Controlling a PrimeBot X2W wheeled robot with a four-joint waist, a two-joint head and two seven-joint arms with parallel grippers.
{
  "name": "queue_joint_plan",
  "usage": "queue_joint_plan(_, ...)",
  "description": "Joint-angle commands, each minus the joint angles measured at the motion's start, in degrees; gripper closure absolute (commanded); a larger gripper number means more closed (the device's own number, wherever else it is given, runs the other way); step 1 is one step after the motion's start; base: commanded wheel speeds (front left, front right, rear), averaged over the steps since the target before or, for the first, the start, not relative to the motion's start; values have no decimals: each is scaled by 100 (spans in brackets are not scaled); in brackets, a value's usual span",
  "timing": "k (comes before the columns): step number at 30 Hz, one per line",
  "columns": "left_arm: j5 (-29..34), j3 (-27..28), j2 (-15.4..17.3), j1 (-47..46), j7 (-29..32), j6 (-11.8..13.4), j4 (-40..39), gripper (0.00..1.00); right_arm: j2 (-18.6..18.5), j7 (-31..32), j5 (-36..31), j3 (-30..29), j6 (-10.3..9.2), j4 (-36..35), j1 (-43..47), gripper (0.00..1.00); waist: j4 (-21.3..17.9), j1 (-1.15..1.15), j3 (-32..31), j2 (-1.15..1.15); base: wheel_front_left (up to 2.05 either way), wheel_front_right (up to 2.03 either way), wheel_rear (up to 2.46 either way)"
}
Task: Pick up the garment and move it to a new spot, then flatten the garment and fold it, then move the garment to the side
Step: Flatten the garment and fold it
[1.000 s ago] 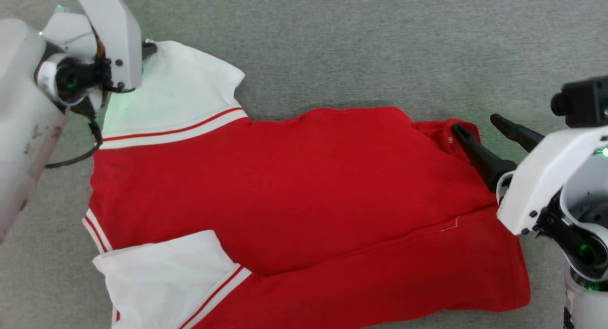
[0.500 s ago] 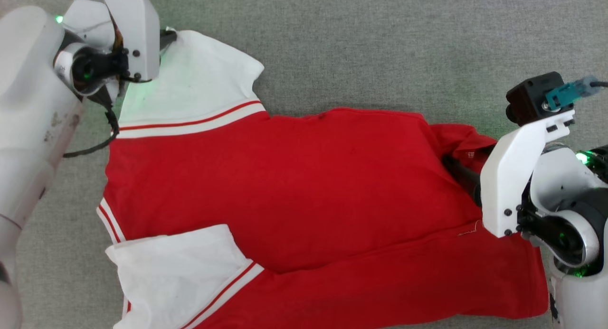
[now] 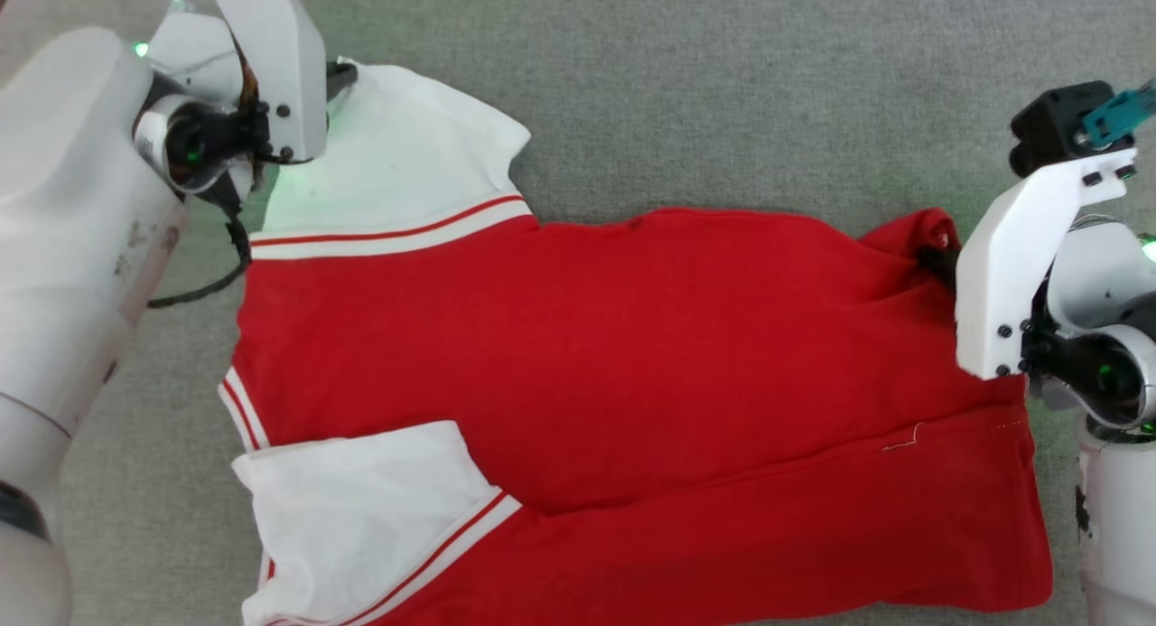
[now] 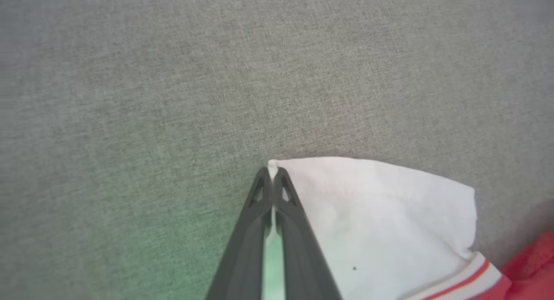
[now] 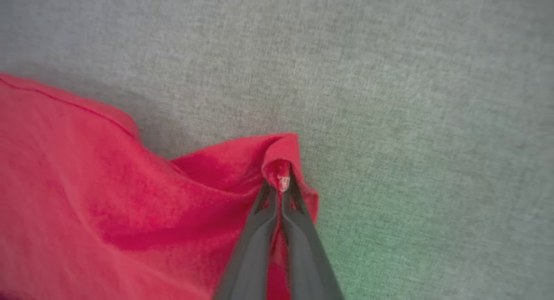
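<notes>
The garment (image 3: 614,355), a red shirt with white sleeves and red-white striped trim, lies spread on the grey cloth surface, folded lengthwise with one white sleeve (image 3: 361,509) on top at the lower left. My left gripper (image 4: 272,175) is shut on the far corner of the upper white sleeve (image 4: 372,222). In the head view its fingers (image 3: 336,73) peek from behind the wrist. My right gripper (image 5: 280,185) is shut on a bunched red corner of the garment (image 5: 277,161) at the far right (image 3: 935,238).
Grey fabric surface (image 3: 722,93) stretches beyond the garment on all sides. My pale left forearm (image 3: 63,247) and the right wrist housing (image 3: 1020,274) flank the shirt.
My right gripper, open beside the red corner a second ago, has closed on it. The head view has shifted, so the shirt sits further right.
</notes>
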Motion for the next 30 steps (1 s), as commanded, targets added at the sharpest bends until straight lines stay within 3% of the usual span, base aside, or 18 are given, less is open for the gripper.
queue_joint_plan(1, -49, 25, -1, 80, -77, -30, -13, 100, -29, -115, -17, -110, -6, 101, -70, 100, 105, 0, -165, 0, 0, 0, 0)
queue_joint_plan(8, -189, -8, 70, 243, -222, -37, -347, 100, -113, -420, 63, -364, -6, 290, 118, 100, 337, 0, -730, 0, 0, 0, 0)
queue_joint_plan(18, -261, -188, 675, 777, -186, -27, -1343, 100, -318, -602, 329, -572, -5, 113, 846, 100, 581, 0, -1631, 0, 0, 0, 0)
queue_joint_plan(23, -300, -269, 1162, 1231, -58, 318, -2357, 100, -429, -557, 498, -641, -5, -192, 1407, 100, 697, 0, -1980, 0, 0, 0, 0)
queue_joint_plan(28, -449, -300, 1896, 1819, 70, 1025, -3874, 100, -513, -496, 638, -734, -5, -556, 1967, 100, 759, 0, -2179, 0, 0, 0, 0)
queue_joint_plan(29, -449, -300, 1896, 1819, 70, 1025, -3874, 100, -513, -496, 638, -734, -5, -556, 1967, 100, 759, 0, -2179, 0, 0, 0, 0)
queue_joint_plan(30, -487, -302, 2038, 1960, 85, 1201, -4206, 100, -514, -491, 656, -765, -5, -616, 2074, 100, 769, 0, -2206, 0, 0, 0, 0)
